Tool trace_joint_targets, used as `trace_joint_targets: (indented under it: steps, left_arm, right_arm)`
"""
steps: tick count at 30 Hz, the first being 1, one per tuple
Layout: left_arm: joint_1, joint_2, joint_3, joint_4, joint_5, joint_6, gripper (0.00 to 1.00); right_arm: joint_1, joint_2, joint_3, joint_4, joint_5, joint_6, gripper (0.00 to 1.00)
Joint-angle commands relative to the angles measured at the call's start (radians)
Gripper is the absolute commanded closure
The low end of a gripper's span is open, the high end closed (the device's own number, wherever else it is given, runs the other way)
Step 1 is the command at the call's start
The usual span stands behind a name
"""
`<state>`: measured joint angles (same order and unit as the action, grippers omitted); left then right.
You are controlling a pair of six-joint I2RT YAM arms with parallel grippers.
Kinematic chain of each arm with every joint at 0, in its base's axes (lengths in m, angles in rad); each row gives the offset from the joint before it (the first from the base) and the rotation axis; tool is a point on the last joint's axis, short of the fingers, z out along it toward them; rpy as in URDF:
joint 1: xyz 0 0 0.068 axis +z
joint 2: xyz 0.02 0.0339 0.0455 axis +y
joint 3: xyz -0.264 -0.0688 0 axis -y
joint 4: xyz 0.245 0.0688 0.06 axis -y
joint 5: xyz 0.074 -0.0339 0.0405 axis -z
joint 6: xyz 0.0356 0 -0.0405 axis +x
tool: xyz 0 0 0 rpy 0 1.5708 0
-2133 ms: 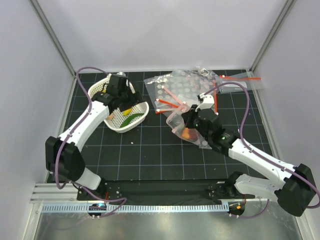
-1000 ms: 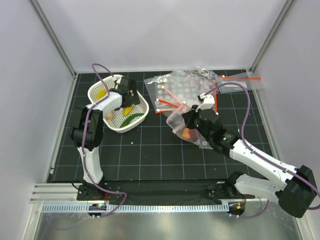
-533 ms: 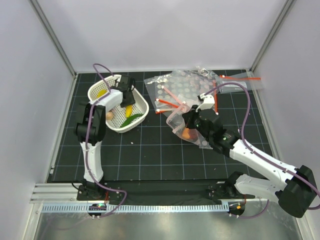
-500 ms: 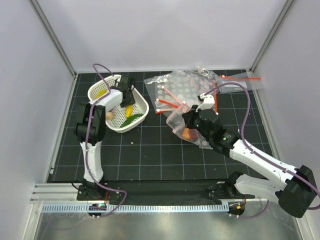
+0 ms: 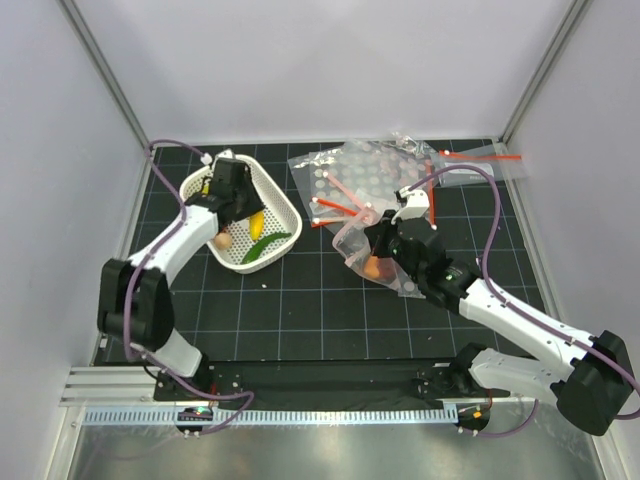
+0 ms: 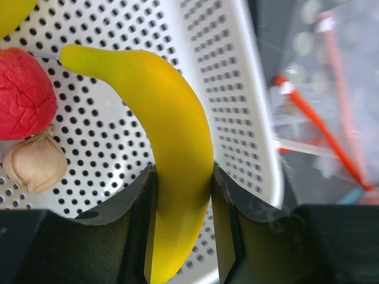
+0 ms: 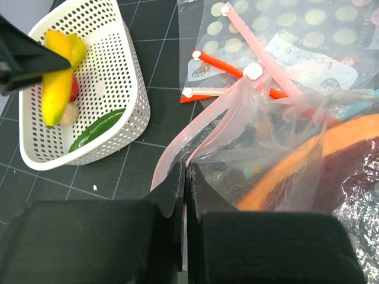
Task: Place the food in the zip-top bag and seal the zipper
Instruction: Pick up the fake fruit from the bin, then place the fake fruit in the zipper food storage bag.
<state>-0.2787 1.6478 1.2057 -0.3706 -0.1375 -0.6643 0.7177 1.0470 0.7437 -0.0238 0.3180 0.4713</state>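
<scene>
My left gripper (image 6: 182, 195) is shut on the yellow banana (image 6: 172, 130) inside the white basket (image 5: 275, 195); the banana (image 5: 256, 221) also shows in the top view. A red berry-like piece (image 6: 23, 94) and a beige piece (image 6: 35, 168) lie beside it, and a green piece (image 5: 265, 244) lies at the basket's near side. My right gripper (image 7: 185, 177) is shut on the pink zipper edge (image 7: 195, 130) of the clear zip-top bag (image 5: 385, 262), which holds the orange-brown hot dog (image 7: 320, 160).
More clear bags with dots and red strips (image 5: 370, 175) lie behind the held bag, reaching the back right corner. The white basket stands at the back left on the black gridded mat (image 5: 300, 300). Enclosure walls rise on both sides.
The left arm has swung outward and the basket has shifted slightly. The right gripper and bag have stayed put.
</scene>
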Motion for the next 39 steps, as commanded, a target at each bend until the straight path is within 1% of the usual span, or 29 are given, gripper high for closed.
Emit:
trace_joint_targets:
  steps: [1, 2, 4, 6, 7, 10, 11, 13, 14, 15, 16, 18, 22, 27, 31, 36, 39]
  left_arm:
    - [-0.046, -0.14, -0.024, 0.11, 0.026, -0.028, 1.0]
    - [-0.069, -0.188, -0.037, 0.11, 0.021, -0.027, 1.0]
    - [-0.097, -0.238, -0.049, 0.116, 0.015, -0.026, 1.0]
    - [-0.158, -0.307, -0.087, 0.153, 0.004, -0.017, 1.0]
    - [-0.181, -0.33, -0.103, 0.169, -0.002, -0.012, 1.0]
    - [-0.296, -0.423, -0.179, 0.245, -0.043, 0.026, 1.0]
    - [-0.315, -0.449, -0.199, 0.271, -0.075, 0.038, 1.0]
    - [-0.342, -0.509, -0.239, 0.355, -0.09, 0.058, 1.0]
    - [-0.347, -0.525, -0.268, 0.37, -0.071, 0.058, 1.0]
    - [-0.349, -0.536, -0.281, 0.428, -0.041, 0.052, 1.0]
    - [-0.353, -0.555, -0.306, 0.452, -0.024, 0.049, 1.0]
    - [-0.359, -0.571, -0.336, 0.54, 0.034, 0.051, 1.0]
    - [-0.39, -0.588, -0.38, 0.639, 0.098, 0.058, 1.0]
    - [-0.407, -0.614, -0.423, 0.742, 0.078, 0.032, 1.0]
    - [-0.439, -0.611, -0.42, 0.765, 0.079, 0.061, 1.0]
    - [-0.51, -0.554, -0.417, 0.84, 0.084, 0.107, 1.0]
    - [-0.546, -0.513, -0.4, 0.878, 0.122, 0.144, 1.0]
  right_arm:
    - [-0.003, -0.007, 0.037, 0.055, 0.007, -0.019, 0.99]
    - [-0.004, -0.004, 0.039, 0.053, 0.006, -0.019, 0.99]
    - [-0.003, -0.002, 0.042, 0.053, 0.0, -0.025, 0.99]
    - [-0.003, -0.002, 0.045, 0.058, -0.02, -0.026, 0.99]
    - [-0.003, -0.002, 0.043, 0.062, -0.052, -0.028, 0.99]
    - [-0.003, 0.002, 0.052, 0.068, -0.127, -0.01, 0.99]
    - [-0.004, 0.005, 0.057, 0.067, -0.182, -0.002, 0.99]
    - [0.0, 0.021, 0.066, 0.074, -0.232, 0.015, 0.99]
    - [0.0, 0.025, 0.069, 0.078, -0.275, 0.032, 0.99]
    - [0.005, 0.028, 0.063, 0.102, -0.301, 0.038, 0.99]
    - [0.005, 0.028, 0.059, 0.119, -0.304, 0.041, 0.99]
    - [0.011, 0.022, 0.039, 0.174, -0.385, 0.049, 0.99]
    - [0.012, -0.005, 0.029, 0.203, -0.428, 0.049, 0.99]
    - [0.012, -0.05, 0.011, 0.251, -0.487, 0.087, 0.99]
    - [0.012, -0.068, 0.0, 0.283, -0.531, 0.113, 0.99]
    - [0.012, -0.107, -0.024, 0.321, -0.537, 0.13, 0.99]
    - [0.012, -0.125, -0.033, 0.329, -0.536, 0.142, 0.99]
